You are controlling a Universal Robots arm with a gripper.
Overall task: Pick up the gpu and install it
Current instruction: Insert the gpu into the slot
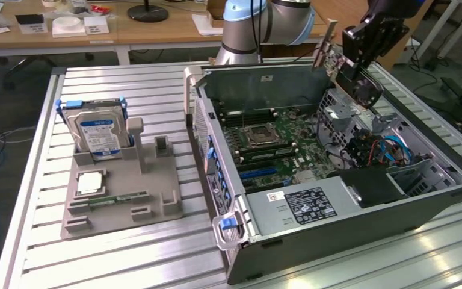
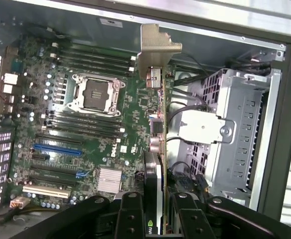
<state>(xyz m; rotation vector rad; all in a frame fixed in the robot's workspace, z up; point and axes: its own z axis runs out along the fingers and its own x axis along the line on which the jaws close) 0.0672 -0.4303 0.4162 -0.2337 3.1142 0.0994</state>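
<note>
Ribbed metal table fills the foreground, with wooden desks behind it. The gpu hangs in the air above the open computer case, over its inside, toward the exterior view's back right. It is not seated in any slot. The gripper is closed narrowly on it, its black fingers pressing the two faces of the card, which runs edge-on away from the wrist camera to its metal bracket. Below the card lies the green motherboard with its square processor socket. A silver drive cage sits just beside the card. Close beside the case, toward the exterior view's left, a grey holder stands on the table. It carries an upright hard drive with a blue label and a memory stick lying flat.
</note>
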